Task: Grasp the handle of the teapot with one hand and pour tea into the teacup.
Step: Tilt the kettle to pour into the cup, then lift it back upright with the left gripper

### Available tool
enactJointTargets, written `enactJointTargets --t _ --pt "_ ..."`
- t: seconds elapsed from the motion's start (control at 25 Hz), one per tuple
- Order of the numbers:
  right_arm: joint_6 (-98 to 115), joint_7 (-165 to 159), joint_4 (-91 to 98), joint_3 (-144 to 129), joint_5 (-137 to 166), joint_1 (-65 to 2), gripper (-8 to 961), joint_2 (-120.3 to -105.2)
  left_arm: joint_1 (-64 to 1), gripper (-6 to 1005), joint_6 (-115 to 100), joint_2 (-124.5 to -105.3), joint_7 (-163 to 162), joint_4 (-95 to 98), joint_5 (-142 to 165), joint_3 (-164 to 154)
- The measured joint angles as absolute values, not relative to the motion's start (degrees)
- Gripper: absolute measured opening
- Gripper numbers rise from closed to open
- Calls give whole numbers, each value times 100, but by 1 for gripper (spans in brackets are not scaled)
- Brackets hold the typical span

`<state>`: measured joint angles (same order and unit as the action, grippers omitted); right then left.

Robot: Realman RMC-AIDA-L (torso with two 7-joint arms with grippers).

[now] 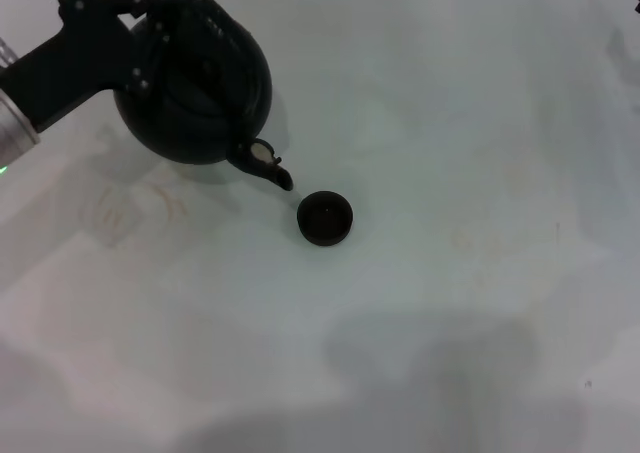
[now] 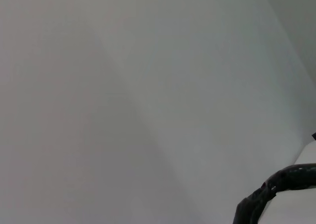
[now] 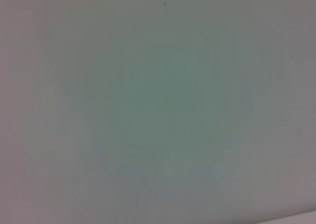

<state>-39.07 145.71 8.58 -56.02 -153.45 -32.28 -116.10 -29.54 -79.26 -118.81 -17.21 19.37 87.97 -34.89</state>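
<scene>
The left gripper [image 1: 150,18], fingers apparently clenched on the handle [image 1: 185,13], tips the teapot [image 1: 195,88] spout-down beside the teacup [image 1: 325,218]; pouring likely needs slightly more reach.

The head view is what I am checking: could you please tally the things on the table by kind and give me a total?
Teapots: 1, the black teapot, tilted with its spout toward the cup and held at its handle by the left gripper.
Teacups: 1, the small dark teacup just past the spout.
Total: 2 things, only 1 of them, the teacup, on the table.
</scene>
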Motion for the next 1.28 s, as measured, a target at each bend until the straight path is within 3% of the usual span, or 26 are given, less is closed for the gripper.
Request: enactJointTargets --t 1.28 --pt "-3907 14132 771 -5435 -15346 -3226 856 -11617 -3274 109 -7619 -11936 -305 1301 8682 -3521"
